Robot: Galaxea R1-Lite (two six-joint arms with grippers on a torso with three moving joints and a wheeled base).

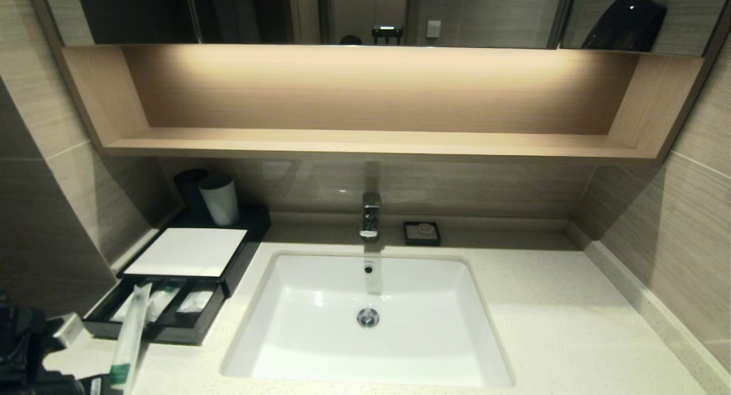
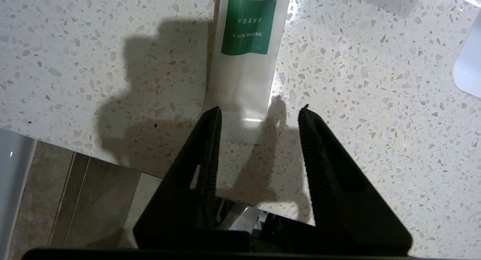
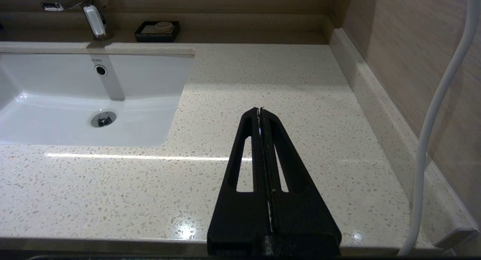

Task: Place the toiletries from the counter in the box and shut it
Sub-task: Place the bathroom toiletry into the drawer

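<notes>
Up front in the head view, the box (image 1: 188,252) sits left of the basin (image 1: 368,321), drawer pulled out, and one packet (image 1: 130,341) leans over its front edge onto the counter (image 1: 559,326). Through the left wrist view, my left gripper (image 2: 259,115) stands parted, its fingers either side of that packet's (image 2: 246,64) end, not pinching it. From the right wrist view, my right gripper (image 3: 260,110) is closed and empty above bare counter (image 3: 263,76).

Head cam looks down on counter (image 1: 571,326); wrist cams close; right shares basin (image 3: 56,102).
</notes>
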